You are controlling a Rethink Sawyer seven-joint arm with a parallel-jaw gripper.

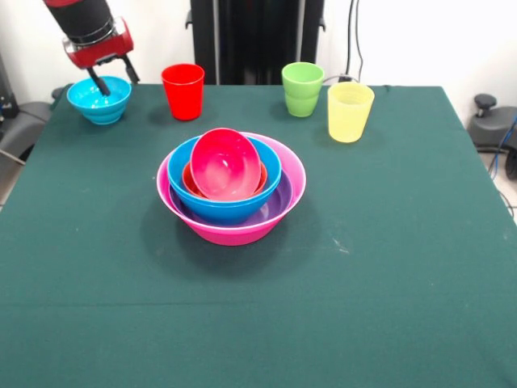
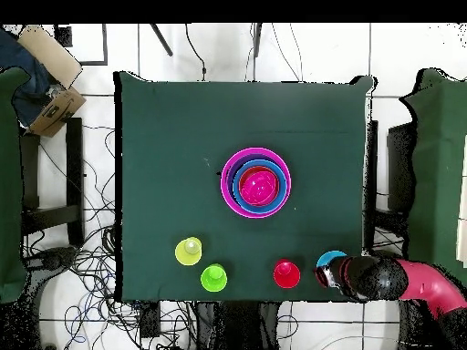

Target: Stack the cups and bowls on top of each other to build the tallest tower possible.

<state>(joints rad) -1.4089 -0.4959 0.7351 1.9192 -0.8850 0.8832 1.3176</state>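
Observation:
The tower stands mid-table: a pink bowl (image 1: 234, 232) (image 2: 228, 197) holds a purple bowl (image 1: 280, 202), a blue bowl (image 1: 226, 212), an orange bowl (image 1: 189, 179) and, on top, a tilted magenta-red bowl (image 1: 226, 163) (image 2: 258, 186). Only one blue bowl shows. A red cup (image 1: 183, 91) (image 2: 286, 273), a green cup (image 1: 303, 89) (image 2: 213, 276) and a yellow cup (image 1: 350, 111) (image 2: 189, 251) stand upright along the robot's side. A cyan bowl (image 1: 98, 100) (image 2: 327, 259) sits at that side's corner. My gripper (image 1: 114, 77) (image 2: 338, 272) is open at it, one finger inside, one beyond its rim.
The green cloth table (image 1: 388, 267) ends close behind the cups and the cyan bowl. Chairs, boxes and cables lie off the table in the overhead view.

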